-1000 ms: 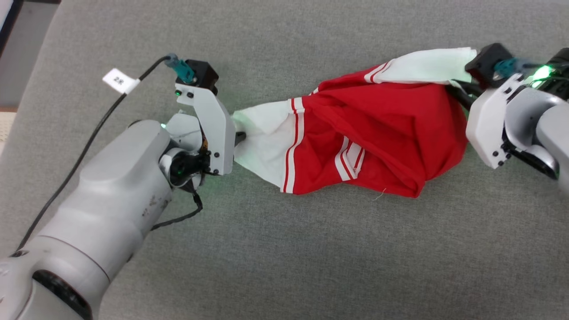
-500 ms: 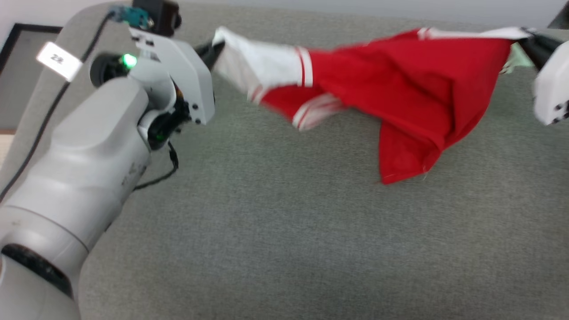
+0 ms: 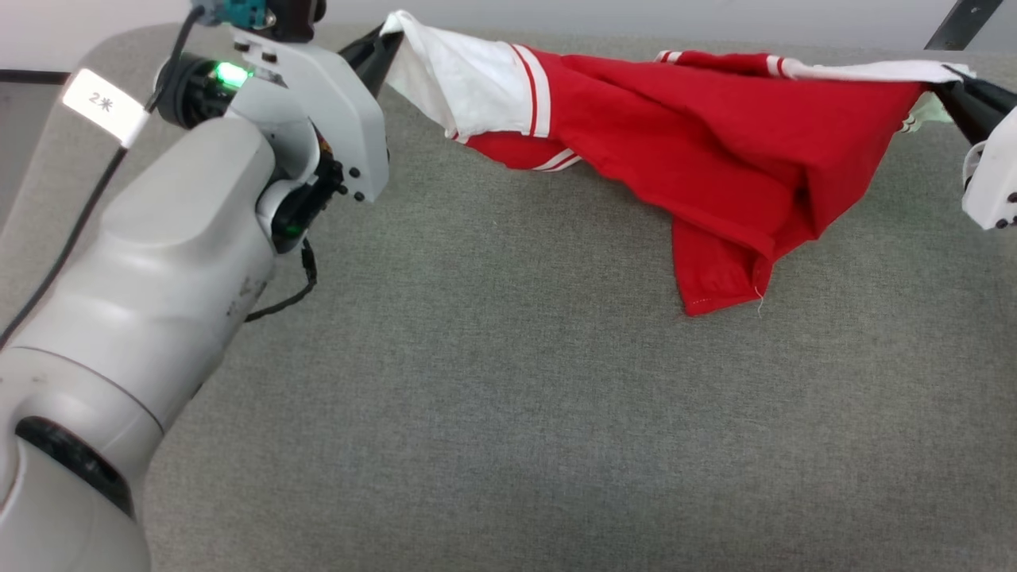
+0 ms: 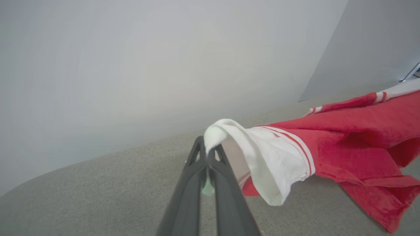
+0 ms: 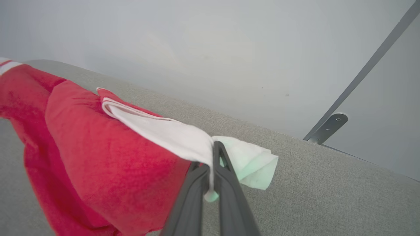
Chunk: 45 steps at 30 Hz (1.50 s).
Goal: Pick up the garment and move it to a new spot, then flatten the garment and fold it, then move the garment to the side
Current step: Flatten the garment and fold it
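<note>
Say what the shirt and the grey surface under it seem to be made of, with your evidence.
The garment: soft, matte fabric, perhaps cotton knit; it sags and creases. The grey surface: matte woven cloth, probably upholstery; fine speckled weave shows.

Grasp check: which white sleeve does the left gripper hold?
The sleeve with the drooping open cuff, at head view's left; the other sleeve stretches to the right gripper.

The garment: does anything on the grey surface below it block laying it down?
Nothing visible does. The garment hangs between the left end effector and the right end effector, each shut on a white sleeve, and the grey surface beneath shows no other object.
</note>
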Tool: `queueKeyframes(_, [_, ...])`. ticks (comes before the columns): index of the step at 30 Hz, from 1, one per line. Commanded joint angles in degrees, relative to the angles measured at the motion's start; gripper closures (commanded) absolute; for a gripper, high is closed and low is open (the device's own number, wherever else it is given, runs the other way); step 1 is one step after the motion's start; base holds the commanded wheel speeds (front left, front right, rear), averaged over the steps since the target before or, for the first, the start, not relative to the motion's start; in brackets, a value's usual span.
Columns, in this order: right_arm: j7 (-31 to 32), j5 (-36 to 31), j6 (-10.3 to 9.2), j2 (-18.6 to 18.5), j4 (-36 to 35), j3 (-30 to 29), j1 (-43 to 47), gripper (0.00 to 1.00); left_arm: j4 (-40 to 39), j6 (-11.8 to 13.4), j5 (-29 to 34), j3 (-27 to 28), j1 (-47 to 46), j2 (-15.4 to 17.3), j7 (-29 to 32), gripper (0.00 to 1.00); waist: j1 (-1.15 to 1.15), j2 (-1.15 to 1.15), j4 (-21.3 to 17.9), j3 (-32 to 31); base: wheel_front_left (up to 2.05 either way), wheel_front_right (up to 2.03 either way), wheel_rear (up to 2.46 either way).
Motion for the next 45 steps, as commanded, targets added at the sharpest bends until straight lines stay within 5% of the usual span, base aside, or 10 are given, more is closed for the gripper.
queueKeyframes(1, [-0.03, 0.34, -0.06, -0.19, -0.28, 0.03, 0.63, 1.0, -0.02, -0.07, -0.29, -0.33, -0.35, -0.06, -0.18, 1.0, 0.0, 0.0, 0.01, 0.0, 0.0, 0.0, 0.0])
queueKeyframes(10, [3.2, 1.14, -0.06, -0.48, -3.24, 1.59, 4.63, 1.0, -0.54, -0.07, -1.87, -2.97, 2.88, -1.42, 0.17, 1.0, 0.0, 0.0, -0.41, 1.35, 0.0, 0.0, 0.0])
queueKeyframes(25, [3.79, -2.14, -0.06, 1.28, -4.63, 3.34, 4.95, 1.0, 0.07, -0.07, -2.9, -5.36, 8.2, -2.03, 9.76, 1.0, 0.0, 0.0, -1.53, 4.26, 0.0, 0.0, 0.0])
queueKeyframes(27, [3.56, -2.83, -0.06, 1.23, -5.04, 3.52, 4.42, 0.58, 0.13, -0.07, -3.21, -5.43, 8.31, -1.82, 10.01, 1.0, 0.0, 0.0, -1.71, 4.32, 0.0, 0.0, 0.0])
queueKeyframes(29, [3.48, -3.37, -0.06, 0.96, -5.85, 3.88, 3.98, 0.0, 0.34, -0.07, -3.24, -5.48, 8.45, -1.65, 10.06, 1.0, 0.0, 0.0, -2.0, 4.23, 0.0, 0.0, 0.0])
queueKeyframes(45, [7.16, -2.55, -0.06, -6.82, -17.05, 2.88, 0.8, 0.0, -0.31, -0.07, -3.94, -5.64, 8.31, -0.76, 10.12, 1.0, 0.0, 0.0, -3.51, 3.5, 0.0, 0.0, 0.0])
